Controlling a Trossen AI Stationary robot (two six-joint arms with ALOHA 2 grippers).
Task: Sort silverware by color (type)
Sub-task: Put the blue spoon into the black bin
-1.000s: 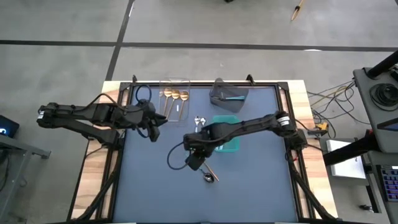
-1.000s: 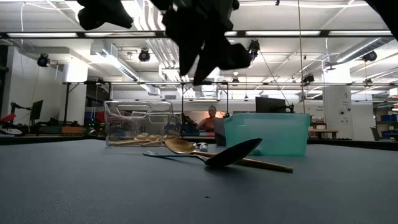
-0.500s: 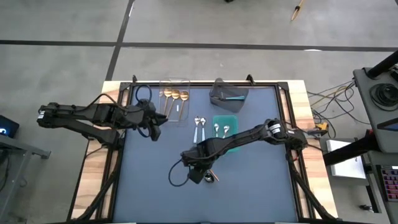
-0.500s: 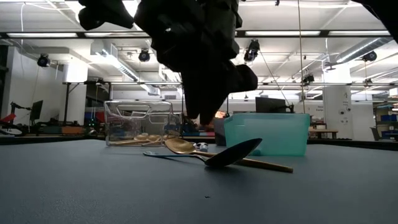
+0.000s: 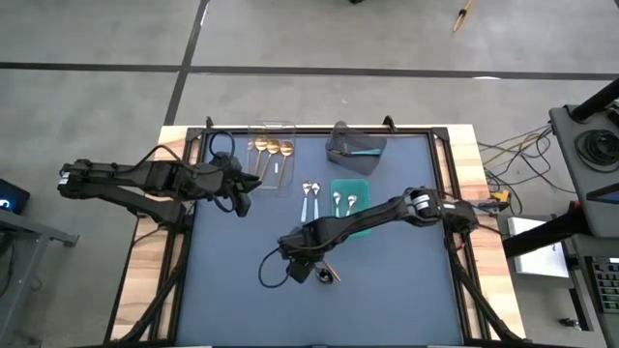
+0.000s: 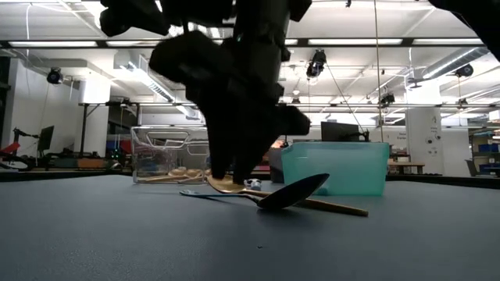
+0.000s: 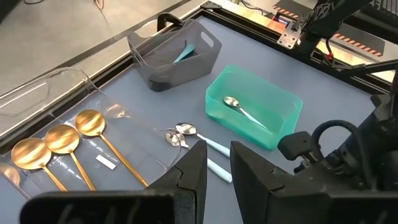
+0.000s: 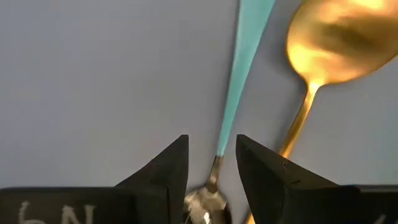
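The right gripper [image 5: 302,272] is down low over the table [image 5: 406,290], toward six o'clock from the teal bin [image 5: 359,188]. Its fingers [image 8: 163,171] stand slightly apart, straddling the teal handle of a dark-bowled spoon [image 8: 239,81], with no grip on it that I can see. A gold spoon [image 8: 326,43] lies crossed just beside it. At twelve o'clock, three gold spoons [image 7: 62,140] sit in the clear bin [image 5: 272,126]. Two silver spoons with light-blue handles [image 7: 199,140] lie between the clear and teal bins, more spoons rest in the teal bin, and a teal handle shows in the grey bin [image 5: 350,145]. The left gripper [image 5: 242,190] waits at nine o'clock, fingers [image 7: 186,177] nearly closed, empty.
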